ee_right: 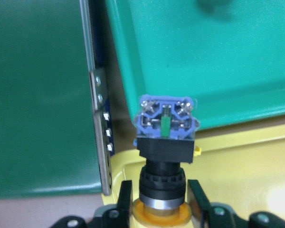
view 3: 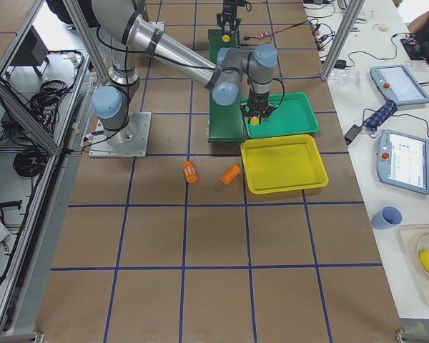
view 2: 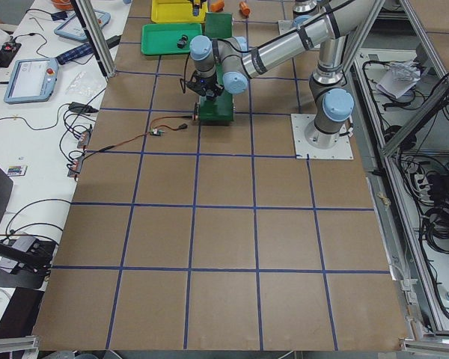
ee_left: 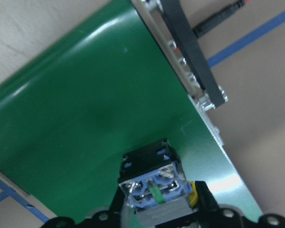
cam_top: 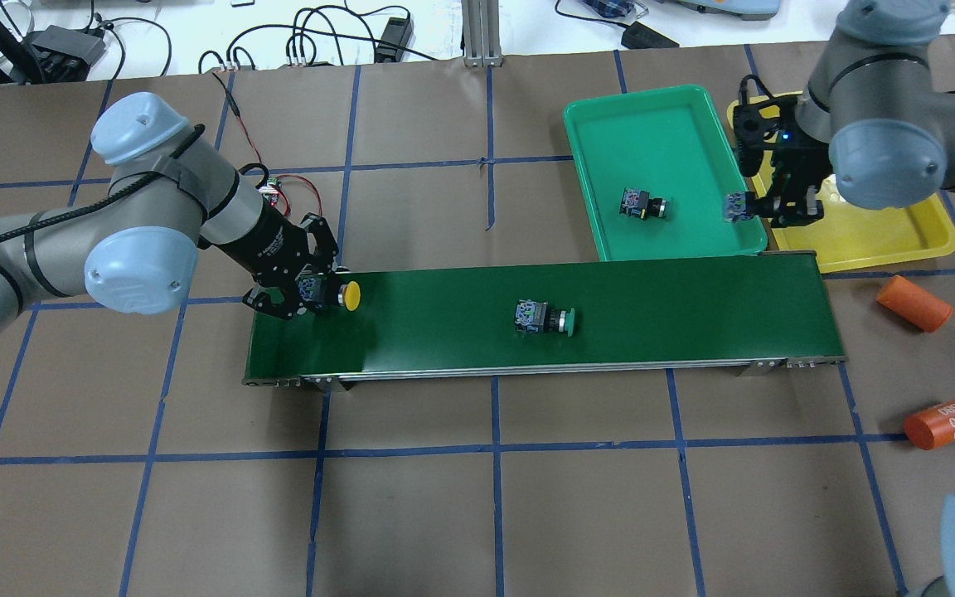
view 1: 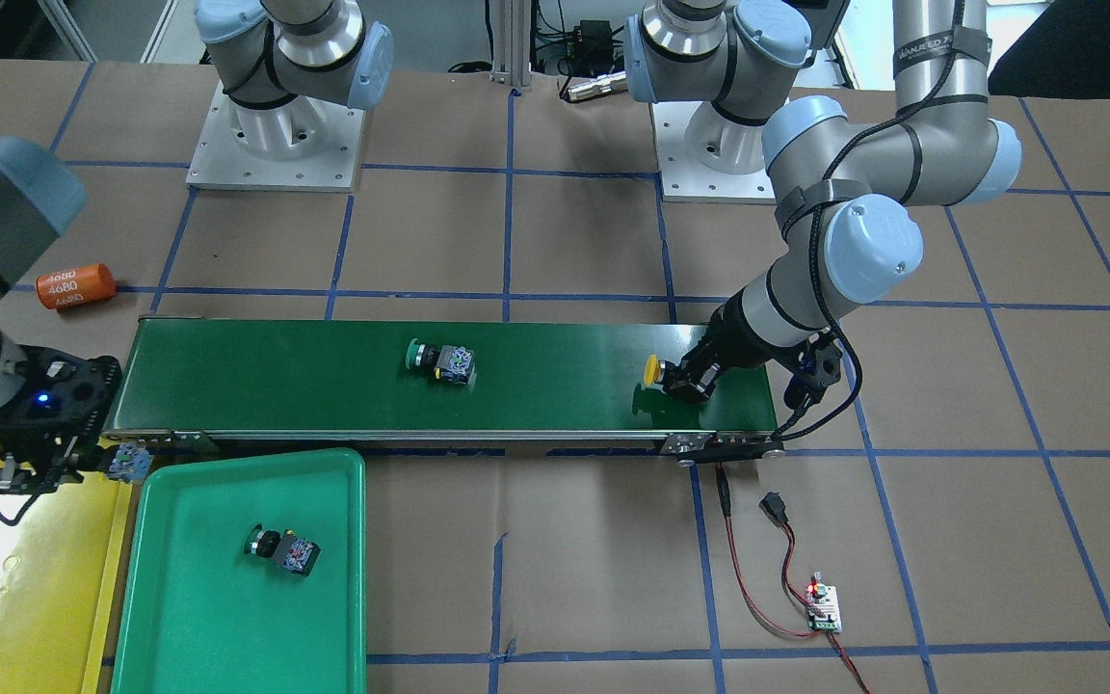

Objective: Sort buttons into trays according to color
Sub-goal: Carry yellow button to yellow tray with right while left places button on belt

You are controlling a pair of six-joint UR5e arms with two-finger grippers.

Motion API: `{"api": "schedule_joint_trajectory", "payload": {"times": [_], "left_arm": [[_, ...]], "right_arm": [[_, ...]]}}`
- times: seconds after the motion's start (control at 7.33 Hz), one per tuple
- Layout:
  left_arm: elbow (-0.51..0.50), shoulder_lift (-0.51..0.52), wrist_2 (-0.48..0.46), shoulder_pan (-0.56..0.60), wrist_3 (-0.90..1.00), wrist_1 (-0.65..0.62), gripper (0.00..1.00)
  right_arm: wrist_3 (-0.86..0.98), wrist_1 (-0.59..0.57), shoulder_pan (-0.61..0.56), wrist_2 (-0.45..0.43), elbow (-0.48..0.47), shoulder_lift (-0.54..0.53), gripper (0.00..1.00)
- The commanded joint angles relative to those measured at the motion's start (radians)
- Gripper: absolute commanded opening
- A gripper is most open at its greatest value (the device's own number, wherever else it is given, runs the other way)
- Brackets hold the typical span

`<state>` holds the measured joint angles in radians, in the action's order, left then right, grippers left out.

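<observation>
A brown paper-covered table (cam_top: 411, 514) taped into a blue grid carries a dark-green conveyor belt (cam_top: 676, 307). A green tray (cam_top: 668, 116) and a yellow tray (cam_top: 892, 236) sit side by side off the belt end nearest the right gripper (ee_right: 160, 189). The left gripper (cam_top: 303, 288) is clamped on a yellow-capped button (cam_top: 351, 296) at the belt's other end. Its fingers (ee_left: 205, 202) flank the grey-blue contact block and the cap juts out past the fingertips; whether the piece touches the belt I cannot tell. The right gripper pinches a second yellow-capped button (ee_right: 165, 121) by its black collar, with the cap back between the fingers and the block sticking out beyond the tips. It holds this one over the yellow tray's rim, just beside the green tray. A green-capped button (cam_top: 545, 318) lies on its side mid-belt, well apart from both pairs of fingers, and a fourth button (cam_top: 643, 204) lies in the green tray. These parts look small, light and rigid, hard plastic that should take a firm squeeze without giving. The round cap and collar are probably smooth and apt to roll or twist. The safer hold is across the flat faces of the square block or low on the collar, pads clear of the exposed screw terminals. Gripped at one end, the block's weight may tip the piece.
</observation>
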<state>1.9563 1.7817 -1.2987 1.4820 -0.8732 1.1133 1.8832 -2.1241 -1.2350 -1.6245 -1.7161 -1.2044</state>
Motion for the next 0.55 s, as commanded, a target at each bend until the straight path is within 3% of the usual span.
{"api": "schedule_joint_trajectory", "payload": {"times": [0.0, 0.14, 0.41], "left_arm": [[0.001, -0.023, 0.001, 0.003, -0.047, -0.009, 1.00], [-0.006, -0.054, -0.002, 0.004, -0.062, -0.007, 1.00], [-0.100, -0.100, -0.004, 0.001, -0.044, 0.090, 1.00]], "right_arm": [[0.177, -0.050, 0.144, 0.087, 0.003, 0.078, 0.60], [0.174, -0.048, 0.150, 0.087, 0.003, 0.080, 1.00], [0.172, -0.034, 0.147, 0.087, -0.002, 0.056, 1.00]]}}
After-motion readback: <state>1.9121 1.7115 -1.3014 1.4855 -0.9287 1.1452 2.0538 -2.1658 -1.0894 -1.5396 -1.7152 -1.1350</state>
